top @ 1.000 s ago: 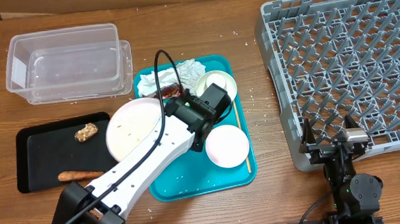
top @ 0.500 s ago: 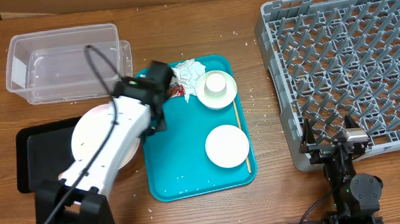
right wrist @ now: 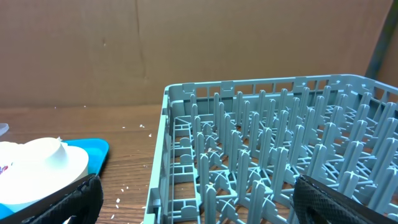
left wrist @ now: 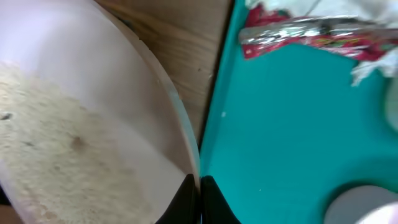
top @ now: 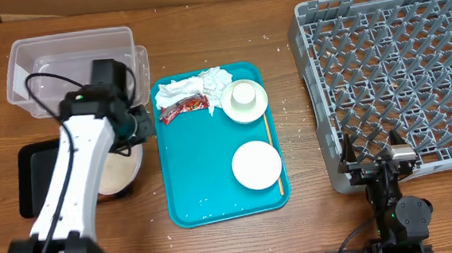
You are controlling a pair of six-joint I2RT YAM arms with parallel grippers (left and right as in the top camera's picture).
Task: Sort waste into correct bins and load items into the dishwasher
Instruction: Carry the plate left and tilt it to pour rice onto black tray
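Pinched with the left gripper [left wrist: 199,194], fingers tight on its rim: the pale pink plate [left wrist: 74,124], just left of the teal tray [top: 206,184]. Spotted the black tray [top: 34,184] farther left of the teal tray, partly under that plate. Noted a clear plastic tub [top: 71,73] off the teal tray's far left corner. Found crumpled white napkins [top: 207,81] in the teal tray's far left corner, with the red wrapper [top: 183,107] touching their near side. Saw the small white cup [top: 244,96] on the pale saucer [top: 261,108] at the teal tray's far right corner, a round white plate [top: 256,164] toward its near right, and the thin wooden stick [top: 273,151] along its right edge. Located the grey dish rack [top: 312,96] well right of the teal tray. Recorded the right gripper [top: 370,163] spread wide and empty, right of the teal tray, near side.
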